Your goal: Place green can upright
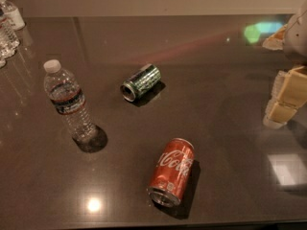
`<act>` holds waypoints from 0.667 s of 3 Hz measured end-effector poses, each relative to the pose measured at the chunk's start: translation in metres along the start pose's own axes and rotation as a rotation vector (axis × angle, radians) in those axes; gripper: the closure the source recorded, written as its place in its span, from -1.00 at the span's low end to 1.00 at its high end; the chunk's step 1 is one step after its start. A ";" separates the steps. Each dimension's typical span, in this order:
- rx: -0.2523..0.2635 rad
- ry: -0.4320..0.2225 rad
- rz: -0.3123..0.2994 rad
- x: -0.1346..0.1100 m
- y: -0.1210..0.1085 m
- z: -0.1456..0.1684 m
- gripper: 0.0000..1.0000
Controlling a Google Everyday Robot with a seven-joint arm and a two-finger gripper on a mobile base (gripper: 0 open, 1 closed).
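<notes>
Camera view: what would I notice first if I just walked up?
Probably the red Coca-Cola can lying on its side near the front of the dark table. Behind it the green can also lies tipped over, a water bottle stands at left, and the gripper hangs at the right edge.

High view, angled down, pincer [284, 99] seemingly at right

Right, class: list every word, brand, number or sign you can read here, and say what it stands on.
"Coca-Cola": white script on the red aluminium can lying on its side.
Dark green speckled aluminium can, lying on its side: pattern only, nothing readable.
Clear plastic water bottle, standing: dark label too blurred to read.
Pale pincer at the right edge: no text visible.
</notes>
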State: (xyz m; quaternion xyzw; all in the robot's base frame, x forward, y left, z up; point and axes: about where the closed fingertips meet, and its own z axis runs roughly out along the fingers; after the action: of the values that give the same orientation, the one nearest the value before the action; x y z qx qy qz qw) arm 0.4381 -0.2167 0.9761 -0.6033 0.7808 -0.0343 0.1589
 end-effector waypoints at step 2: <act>0.003 0.002 -0.040 -0.015 -0.009 0.009 -1.00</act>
State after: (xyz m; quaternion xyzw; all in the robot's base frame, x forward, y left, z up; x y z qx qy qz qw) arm 0.4528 -0.2037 0.9731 -0.6184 0.7688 -0.0393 0.1581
